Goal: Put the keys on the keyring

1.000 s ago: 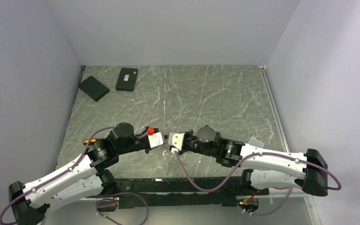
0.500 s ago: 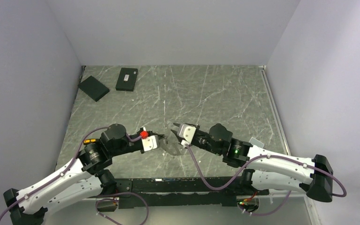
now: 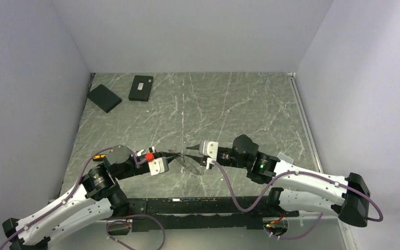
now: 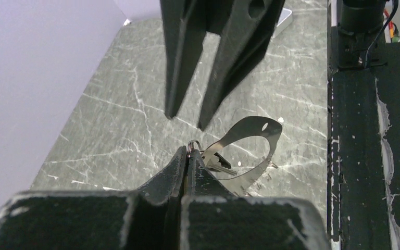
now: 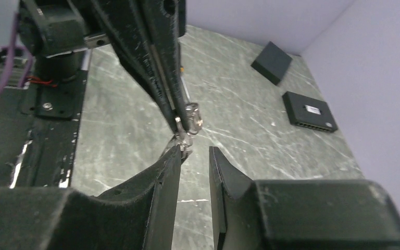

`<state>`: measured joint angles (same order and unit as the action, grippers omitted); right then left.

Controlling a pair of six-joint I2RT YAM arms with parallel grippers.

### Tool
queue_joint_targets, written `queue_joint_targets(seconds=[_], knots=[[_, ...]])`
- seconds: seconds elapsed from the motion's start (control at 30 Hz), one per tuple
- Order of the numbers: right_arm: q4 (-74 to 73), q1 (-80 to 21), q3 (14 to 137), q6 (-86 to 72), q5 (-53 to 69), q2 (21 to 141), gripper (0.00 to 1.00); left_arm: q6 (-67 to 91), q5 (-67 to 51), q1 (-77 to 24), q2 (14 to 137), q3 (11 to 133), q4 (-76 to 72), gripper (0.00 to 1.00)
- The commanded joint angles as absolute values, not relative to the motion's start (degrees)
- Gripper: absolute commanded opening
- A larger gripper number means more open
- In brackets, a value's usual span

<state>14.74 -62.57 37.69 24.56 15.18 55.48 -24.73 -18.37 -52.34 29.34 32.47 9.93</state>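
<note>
My left gripper [image 4: 189, 151] is shut on a small wire keyring [image 4: 192, 144] and holds it above the table. One grey key [image 4: 220, 162] and a flat silver metal loop [image 4: 246, 126] hang from the ring. My right gripper [image 5: 194, 150] is open, its fingertips right at the ring [image 5: 187, 136], with the left fingertip touching or almost touching it. In the top view the two grippers face each other tip to tip, the left [image 3: 176, 154] and the right [image 3: 189, 148], with the metal loop [image 3: 191, 165] below them. A second, darker key hangs beside the grey one.
Two black rectangular boxes lie at the far left of the table [image 3: 104, 97] [image 3: 141, 87]. The black mounting rail [image 3: 208, 205] runs along the near edge. Grey walls close the left, back and right sides.
Both wrists have drawn back from each other, the left arm to the left and the right arm to the right. The fingertips still meet at the ring, and the hanging metal loop now shows.
</note>
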Motion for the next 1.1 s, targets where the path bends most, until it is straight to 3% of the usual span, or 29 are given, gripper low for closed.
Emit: queue_joint_targets(seconds=[0.0, 0.63, 0.7, 0.87, 1.07], knots=[[17.6, -62.0, 38.9, 22.2, 24.2, 56.8, 0.29, -23.3, -20.7, -52.3, 27.3, 32.5, 3.2, 0.0], [20.1, -61.7, 39.4, 21.8, 22.1, 58.4, 0.28, -22.8, -24.2, -52.4, 27.8, 32.5, 2.7, 0.0], [20.2, -61.6, 39.4, 21.7, 22.1, 58.6, 0.25, -22.5, -24.5, -52.3, 28.0, 32.4, 2.3, 0.0], [20.1, -61.6, 39.1, 21.5, 22.8, 59.1, 0.02, -21.6, -24.9, -52.3, 28.3, 31.9, 0.5, 0.0], [20.4, -61.6, 38.9, 21.4, 22.8, 59.4, 0.0, -17.7, -25.6, -52.3, 28.3, 28.1, -10.4, 0.0]])
